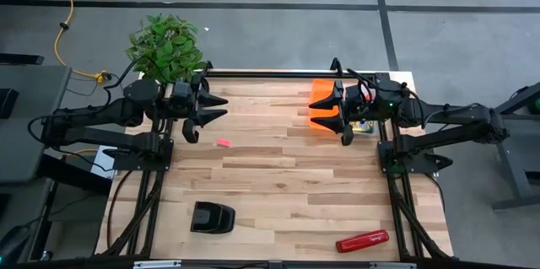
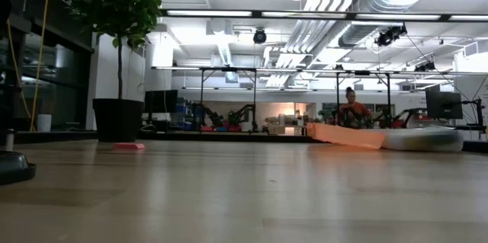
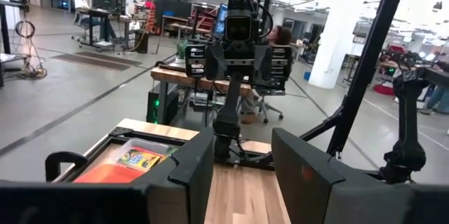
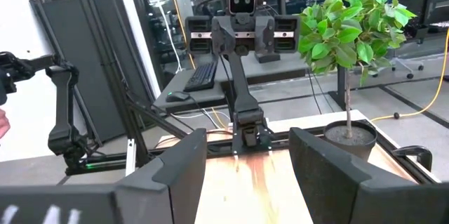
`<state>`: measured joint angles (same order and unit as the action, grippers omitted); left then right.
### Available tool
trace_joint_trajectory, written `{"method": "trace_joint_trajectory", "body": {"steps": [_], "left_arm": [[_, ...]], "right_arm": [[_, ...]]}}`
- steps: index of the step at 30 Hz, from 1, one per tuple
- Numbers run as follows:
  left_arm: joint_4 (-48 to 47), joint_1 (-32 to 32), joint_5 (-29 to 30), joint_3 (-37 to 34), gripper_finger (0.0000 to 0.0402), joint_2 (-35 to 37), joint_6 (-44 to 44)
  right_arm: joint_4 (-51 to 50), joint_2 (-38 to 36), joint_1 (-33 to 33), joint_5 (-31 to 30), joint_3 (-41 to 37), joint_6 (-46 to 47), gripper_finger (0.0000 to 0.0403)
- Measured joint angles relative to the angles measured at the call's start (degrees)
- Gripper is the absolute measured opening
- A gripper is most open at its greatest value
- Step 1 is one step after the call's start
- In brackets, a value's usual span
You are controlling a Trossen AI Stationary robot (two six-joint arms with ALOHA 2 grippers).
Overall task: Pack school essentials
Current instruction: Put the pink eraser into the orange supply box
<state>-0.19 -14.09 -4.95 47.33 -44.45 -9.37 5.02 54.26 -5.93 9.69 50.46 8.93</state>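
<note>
A tiny pink eraser [image 1: 223,142] lies flat on the wooden table; it also shows in the low view [image 2: 128,145]. An orange case [image 1: 319,94] lies at the far right, under my right gripper, and shows in the low view [image 2: 347,135]. A yellow-green crayon box [image 3: 139,157] lies in a clear plastic container beside the case [image 3: 105,173]. My left gripper [image 1: 221,106] is open and empty above the far left of the table, up and to the left of the eraser. My right gripper [image 1: 312,113] is open and empty above the case. The pens and pencils are out of view.
A potted plant [image 1: 166,45] stands at the far left corner, behind my left gripper. A black blocky object [image 1: 211,217] sits near the front left, and a red stapler [image 1: 363,240] near the front right. A person [image 2: 352,110] sits in the room beyond.
</note>
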Motion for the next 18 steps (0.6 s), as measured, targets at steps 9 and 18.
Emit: {"method": "trace_joint_trajectory", "body": {"steps": [9, 18], "left_arm": [[0.0, 0.0, 0.47, 0.0, 0.0132, -0.02, -1.41], [-2.62, 0.0, -0.83, 0.04, 0.0195, -3.83, -3.92]], "right_arm": [[0.0, 0.01, 0.0, 0.01, 0.0, 0.0, 0.0195], [-0.02, 0.0, 0.0, 0.02, 0.0, 0.0, 0.0195]]}}
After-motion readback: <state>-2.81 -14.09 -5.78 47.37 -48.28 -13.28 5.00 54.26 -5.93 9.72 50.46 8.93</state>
